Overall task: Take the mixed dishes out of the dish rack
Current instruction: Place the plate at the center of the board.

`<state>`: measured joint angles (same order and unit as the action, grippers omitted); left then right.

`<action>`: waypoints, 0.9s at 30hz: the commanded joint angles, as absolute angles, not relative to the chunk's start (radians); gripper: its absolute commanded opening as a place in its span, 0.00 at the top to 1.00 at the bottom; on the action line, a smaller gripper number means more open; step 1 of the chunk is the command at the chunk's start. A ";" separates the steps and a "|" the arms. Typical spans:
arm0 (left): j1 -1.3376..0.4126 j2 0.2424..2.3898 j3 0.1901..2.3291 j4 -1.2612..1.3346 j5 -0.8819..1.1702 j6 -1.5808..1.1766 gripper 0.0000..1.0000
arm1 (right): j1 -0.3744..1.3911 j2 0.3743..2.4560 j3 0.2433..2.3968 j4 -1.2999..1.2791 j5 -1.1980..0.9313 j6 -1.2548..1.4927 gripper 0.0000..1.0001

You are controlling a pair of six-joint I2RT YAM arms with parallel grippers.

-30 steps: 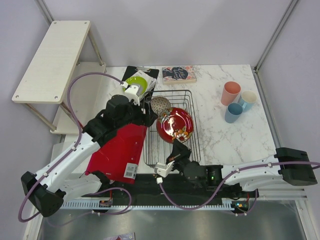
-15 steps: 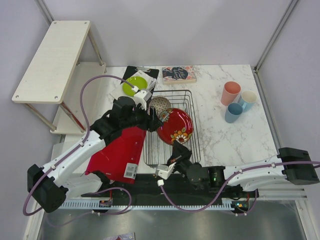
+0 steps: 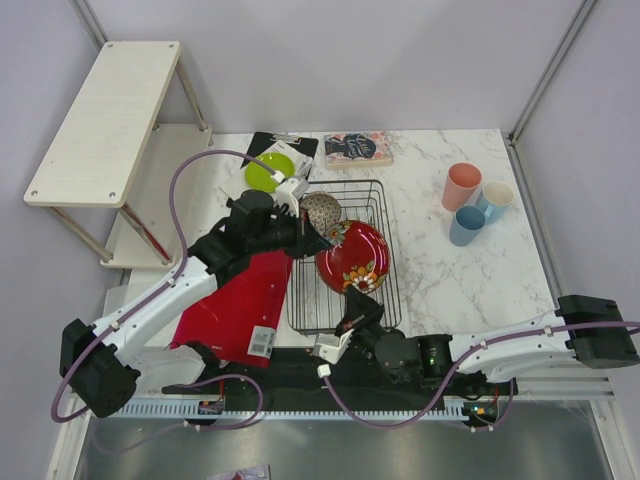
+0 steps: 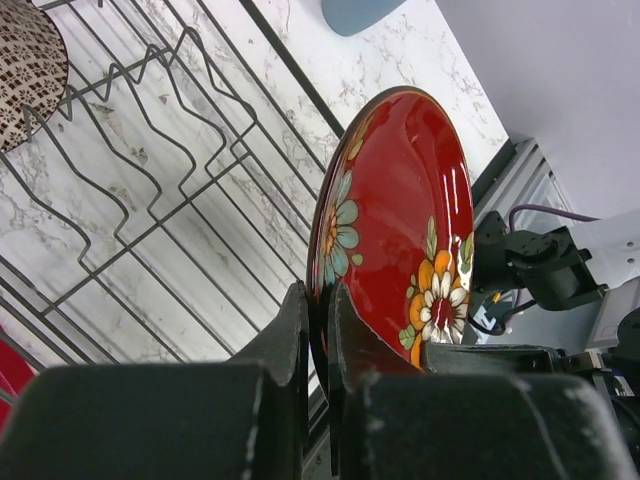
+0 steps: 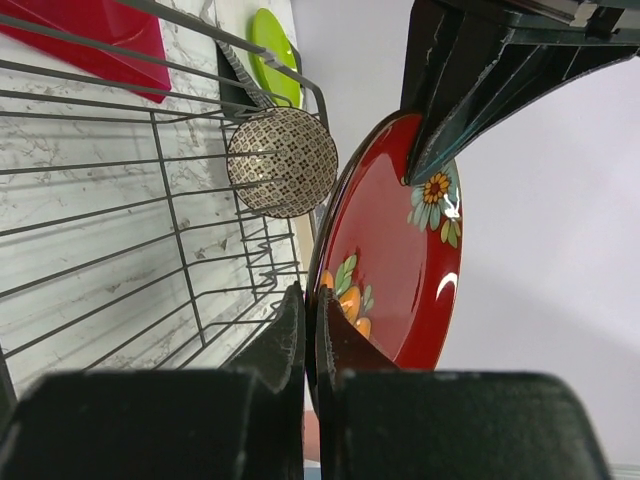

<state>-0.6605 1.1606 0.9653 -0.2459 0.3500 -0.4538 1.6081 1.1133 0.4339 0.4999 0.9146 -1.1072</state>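
The red floral plate [image 3: 352,255] is tilted face up above the dish rack [image 3: 308,295], held from two sides. My left gripper [image 3: 318,238] is shut on its upper-left rim; the left wrist view shows both jaws of this gripper [image 4: 320,295] pinching the rim of the plate [image 4: 400,220]. My right gripper [image 3: 356,298] clamps the lower rim, its jaws [image 5: 310,295] tight on either side of the plate [image 5: 400,250]. The speckled bowl [image 3: 321,209] leans in the rack's far end. The lime green plate [image 3: 268,170] lies on the table behind the rack. Pink cup [image 3: 461,185], light blue mug [image 3: 494,200] and darker blue cup [image 3: 466,225] stand at the right.
A flat red board [image 3: 240,300] lies left of the rack under my left arm. A book [image 3: 357,148] lies at the table's back edge. A white wooden shelf [image 3: 105,115] stands at far left. Rack wires [image 4: 150,180] run below the held plate.
My left arm moved slightly closer to the red floral plate and shut on its rim. The plate tilted and shifted slightly toward the near right, still in the right gripper.
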 commanded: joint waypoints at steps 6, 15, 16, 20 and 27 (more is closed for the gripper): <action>-0.658 1.134 0.971 -0.198 0.278 -0.408 0.98 | 1.617 1.075 0.520 0.486 0.998 -0.899 0.40; -0.623 1.123 1.008 -0.160 0.157 -0.465 0.98 | 1.598 0.987 0.741 0.325 1.080 -0.304 0.02; -0.612 1.123 1.017 -0.149 0.131 -0.477 0.98 | 1.588 0.959 0.761 0.296 1.068 -0.225 0.02; -0.497 1.130 1.038 -0.105 0.081 -0.575 0.98 | 1.533 0.807 0.796 0.219 1.054 -0.002 0.02; -0.223 1.294 1.158 -0.042 0.034 -0.732 0.98 | 1.506 0.560 0.721 0.222 1.117 0.086 0.02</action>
<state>-0.3183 1.2228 1.0431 -0.2043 0.0917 -0.5934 1.5093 0.6140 0.7589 0.2562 1.0733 -0.0242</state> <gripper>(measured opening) 0.059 0.982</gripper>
